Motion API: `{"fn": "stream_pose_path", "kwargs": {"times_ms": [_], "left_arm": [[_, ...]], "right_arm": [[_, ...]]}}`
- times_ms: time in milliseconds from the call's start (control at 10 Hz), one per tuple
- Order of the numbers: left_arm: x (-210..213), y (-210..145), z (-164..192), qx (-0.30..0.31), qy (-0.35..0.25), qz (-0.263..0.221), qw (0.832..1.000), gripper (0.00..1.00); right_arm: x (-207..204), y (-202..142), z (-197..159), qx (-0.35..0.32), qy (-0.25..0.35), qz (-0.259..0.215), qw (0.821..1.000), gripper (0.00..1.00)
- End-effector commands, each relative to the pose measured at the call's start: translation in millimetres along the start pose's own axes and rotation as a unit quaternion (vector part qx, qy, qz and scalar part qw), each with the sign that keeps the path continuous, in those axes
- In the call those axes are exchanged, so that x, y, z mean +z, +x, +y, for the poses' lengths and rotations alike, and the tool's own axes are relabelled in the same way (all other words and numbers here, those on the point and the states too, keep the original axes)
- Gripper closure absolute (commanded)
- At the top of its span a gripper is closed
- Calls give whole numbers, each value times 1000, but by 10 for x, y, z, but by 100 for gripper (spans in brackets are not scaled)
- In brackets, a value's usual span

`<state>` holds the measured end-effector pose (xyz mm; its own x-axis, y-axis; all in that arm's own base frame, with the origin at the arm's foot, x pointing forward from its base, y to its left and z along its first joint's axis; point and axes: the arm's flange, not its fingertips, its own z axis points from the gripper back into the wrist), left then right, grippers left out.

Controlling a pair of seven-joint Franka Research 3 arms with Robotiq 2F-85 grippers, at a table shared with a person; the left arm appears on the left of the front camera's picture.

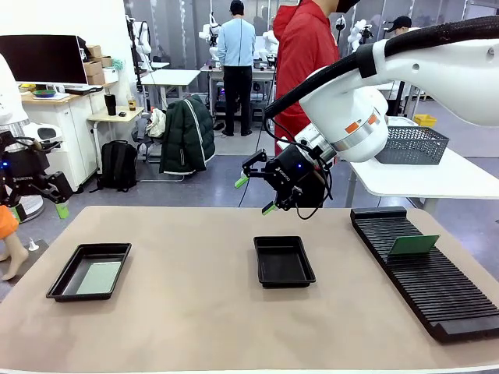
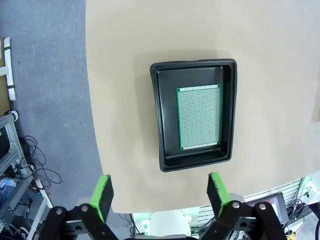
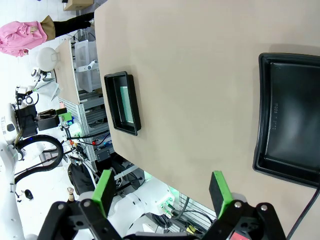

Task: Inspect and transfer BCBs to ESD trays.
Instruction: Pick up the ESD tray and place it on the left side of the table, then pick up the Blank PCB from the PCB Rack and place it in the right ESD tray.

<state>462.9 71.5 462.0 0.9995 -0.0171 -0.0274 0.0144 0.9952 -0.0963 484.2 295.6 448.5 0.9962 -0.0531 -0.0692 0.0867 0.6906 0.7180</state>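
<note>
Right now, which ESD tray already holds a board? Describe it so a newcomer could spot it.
Start at the tan table and go to its left side, the robot's left. There lies a shallow black tray. Unlike the empty tray at mid-table, it has a pale green board flat on its floor.

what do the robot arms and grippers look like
The right arm is glossy white with rounded links, a silver wrist band with orange marks, and a black ribbed hose alongside. The right gripper and left gripper are black with bright green pads.
</note>
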Motion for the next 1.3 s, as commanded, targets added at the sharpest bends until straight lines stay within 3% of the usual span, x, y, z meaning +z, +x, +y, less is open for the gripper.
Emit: {"fn": "stream_pose_path", "kwargs": {"times_ms": [0, 1200], "left_arm": [[-30, 1, 26, -2, -2, -4, 1000, 0], [-30, 1, 26, -2, -2, -4, 1000, 0]], "right_arm": [[-25, 7, 5, -2, 0, 1, 1000, 0], [-25, 7, 5, -2, 0, 1, 1000, 0]]}}
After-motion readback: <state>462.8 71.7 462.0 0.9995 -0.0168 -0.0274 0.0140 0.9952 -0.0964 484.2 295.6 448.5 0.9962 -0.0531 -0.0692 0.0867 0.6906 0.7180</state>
